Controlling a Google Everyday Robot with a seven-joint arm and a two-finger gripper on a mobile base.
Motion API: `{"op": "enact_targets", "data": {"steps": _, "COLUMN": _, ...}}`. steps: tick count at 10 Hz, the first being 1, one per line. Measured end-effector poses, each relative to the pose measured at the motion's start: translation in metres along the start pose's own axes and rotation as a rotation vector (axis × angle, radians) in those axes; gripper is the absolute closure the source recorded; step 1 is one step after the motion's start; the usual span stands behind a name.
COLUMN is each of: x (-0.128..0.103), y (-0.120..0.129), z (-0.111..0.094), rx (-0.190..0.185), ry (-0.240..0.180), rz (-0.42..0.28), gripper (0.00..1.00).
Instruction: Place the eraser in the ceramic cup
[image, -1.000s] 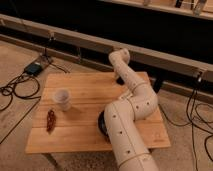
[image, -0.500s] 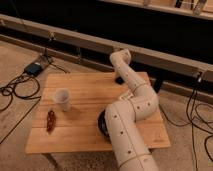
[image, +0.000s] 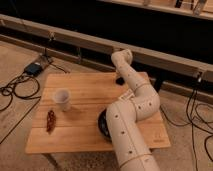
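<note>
The ceramic cup (image: 62, 98) is small, plain and white. It stands upright on the left half of the wooden table (image: 85, 135). My white arm rises from the bottom of the view, bends at the right of the table and reaches to the far edge. My gripper (image: 120, 79) is a dark shape pointing down at the table's far edge, well to the right of and behind the cup. No eraser can be made out; whatever is under the gripper is hidden.
A reddish-brown elongated object (image: 50, 120) lies at the front left of the table. A dark round bowl (image: 102, 125) sits near the front, mostly hidden behind my arm. Cables and a box (image: 34, 68) lie on the floor at the left. A rail runs behind.
</note>
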Motion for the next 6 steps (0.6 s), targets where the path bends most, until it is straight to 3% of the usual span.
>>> {"op": "enact_targets", "data": {"steps": 6, "x": 0.013, "y": 0.013, "z": -0.015, "rx": -0.017, "ry": 0.054, "rz": -0.011, "gripper": 1.00}}
